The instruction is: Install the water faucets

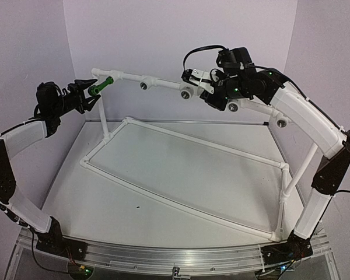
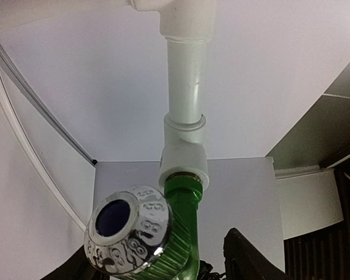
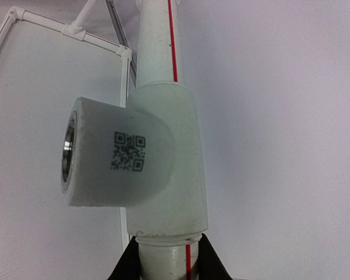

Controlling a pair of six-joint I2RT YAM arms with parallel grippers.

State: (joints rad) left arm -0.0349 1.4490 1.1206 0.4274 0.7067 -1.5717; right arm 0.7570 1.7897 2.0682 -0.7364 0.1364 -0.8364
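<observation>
Now, faucet position: the faucet (image 1: 100, 86) sits directly ahead of the left gripper (image 1: 88, 95), between its jaws, with its green stem seated in a tee fitting (image 2: 185, 154).
Nearer arm: left; the right gripper (image 3: 166, 262) is well apart from the faucet.
Faucet long axis: runs straight away from the left gripper into the fitting, in line with its reach.
Faucet pointing: the silver end (image 2: 128, 233) faces back toward the left gripper; the stem points away.
Left gripper state: jaws partly apart, one on either side of the faucet; a gap shows beside one finger (image 2: 251, 259), and no firm grip is evident.
Right gripper state: narrow, clamped on the pipe (image 3: 157, 52).
Judgement: a turn about that axis looks the likely next move.
</observation>
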